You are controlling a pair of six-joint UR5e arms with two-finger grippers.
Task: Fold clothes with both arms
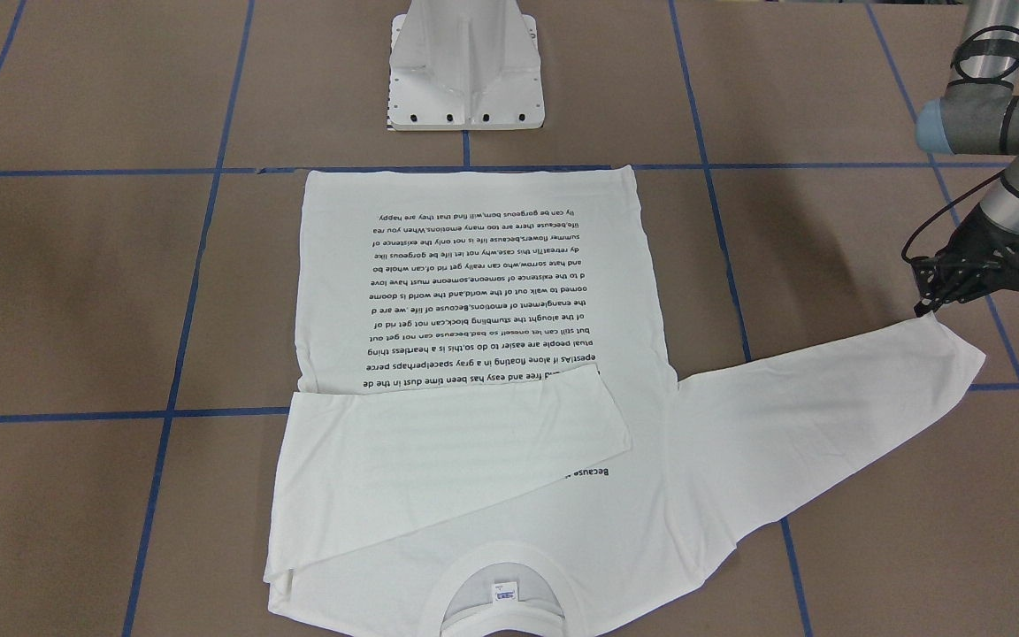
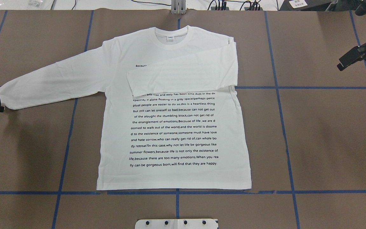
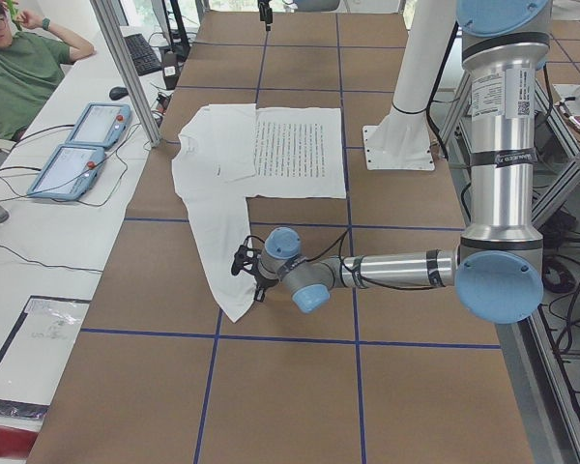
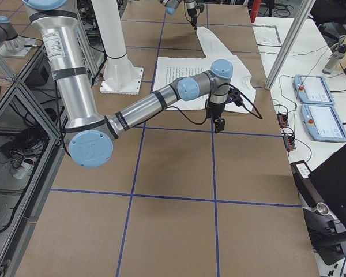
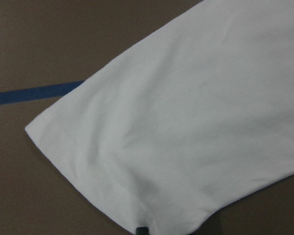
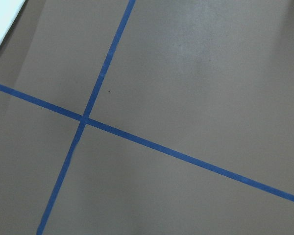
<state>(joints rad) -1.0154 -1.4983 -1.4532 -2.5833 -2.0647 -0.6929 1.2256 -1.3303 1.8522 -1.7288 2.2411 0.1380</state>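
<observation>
The shirt (image 2: 173, 133) lies flat and text-up before the base (image 1: 465, 71), hem nearest it, right sleeve folded across the chest, left sleeve stretched out to the base's left, where the left gripper (image 1: 927, 305) meets the cuff, and the right gripper (image 2: 342, 65) hangs off to the base's right, the left one pinching, though I cannot tell whether the right one is spread or pinching.

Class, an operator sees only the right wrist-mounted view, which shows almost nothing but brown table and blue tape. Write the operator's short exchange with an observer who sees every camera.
Operator: What lies outside my view?
Observer: A white T-shirt lies flat mid-table, printed side up.
Operator: Where is the left gripper?
Observer: At the cuff of the outstretched sleeve.
</observation>
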